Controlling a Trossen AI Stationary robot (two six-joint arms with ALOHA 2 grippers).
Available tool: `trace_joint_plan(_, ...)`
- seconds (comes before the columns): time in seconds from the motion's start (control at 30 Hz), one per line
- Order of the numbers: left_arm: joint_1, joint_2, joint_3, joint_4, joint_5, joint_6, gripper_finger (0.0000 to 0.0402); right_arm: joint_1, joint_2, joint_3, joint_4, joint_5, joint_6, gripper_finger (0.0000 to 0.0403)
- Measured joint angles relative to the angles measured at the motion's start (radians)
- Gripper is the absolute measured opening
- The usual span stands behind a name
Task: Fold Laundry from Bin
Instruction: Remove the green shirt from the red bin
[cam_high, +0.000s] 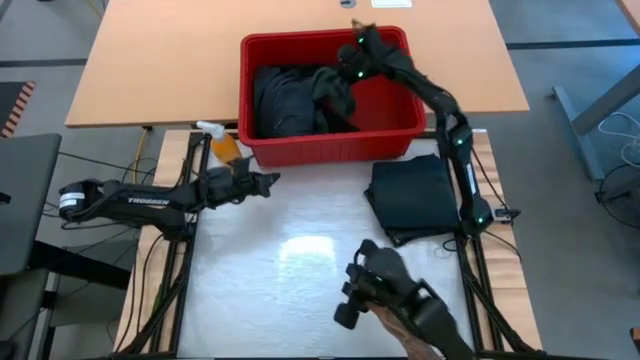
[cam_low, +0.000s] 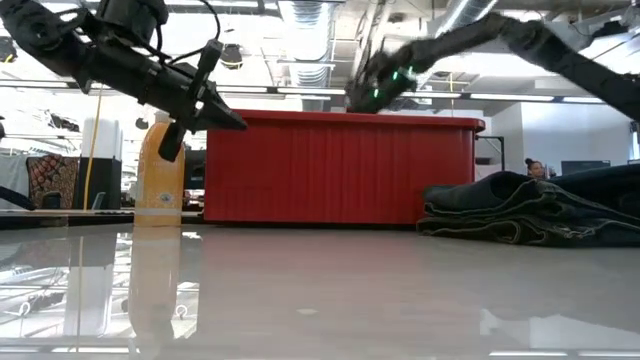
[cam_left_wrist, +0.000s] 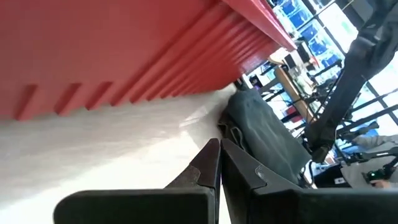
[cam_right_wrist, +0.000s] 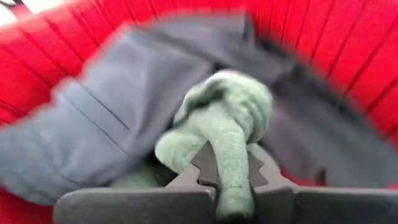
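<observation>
Right wrist view: right end effector (cam_right_wrist: 227, 177) closed on a bunched fold of green garment (cam_right_wrist: 224, 121), inside the red bin (cam_high: 330, 145) at the table's far side. Item: soft, limp, light by appearance; will drape and stretch when lifted, likely dragging the charcoal garment (cam_right_wrist: 106, 118) lying against it. Best hold: an edge or corner rather than the bunch. Folded dark stack (cam_high: 415, 200) lies on the table (cam_high: 290, 260) beside the bin. Left end effector (cam_high: 262, 183) closed, empty, near the bin's front wall.

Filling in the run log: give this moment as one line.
right gripper: shut on green cloth inside red bin | left gripper: shut, waiting before bin | folded pile: on table, right
</observation>
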Motion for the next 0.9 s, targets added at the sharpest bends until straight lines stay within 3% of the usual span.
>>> trace_joint_plan(0.17,-0.111,0.000,0.000,0.006,-0.168,0.013,0.0000,0.001,-0.188,0.000,0.144,-0.050,0.007,0.0027)
trace_joint_plan(0.37,-0.137,0.000,0.000,0.006,-0.194,0.116,0.0000,0.003,-0.414,0.002,0.446,-0.048,0.177,0.0027)
trace_joint_plan(0.5,-0.137,0.000,0.000,0.006,-0.130,0.218,0.0000,0.026,-0.532,0.003,0.605,-0.049,0.328,0.0027)
trace_joint_plan(0.63,-0.137,0.000,0.000,0.005,0.024,0.241,0.0000,0.095,-0.619,0.003,0.757,-0.048,0.502,0.0027)
trace_joint_plan(0.77,-0.140,0.000,0.000,0.005,0.196,0.254,0.0000,0.231,-0.687,0.003,0.875,-0.073,0.623,0.0027)
trace_joint_plan(0.9,-0.163,0.000,0.000,0.005,0.262,0.333,0.0000,0.413,-0.748,0.003,0.874,-0.075,0.602,0.0027)
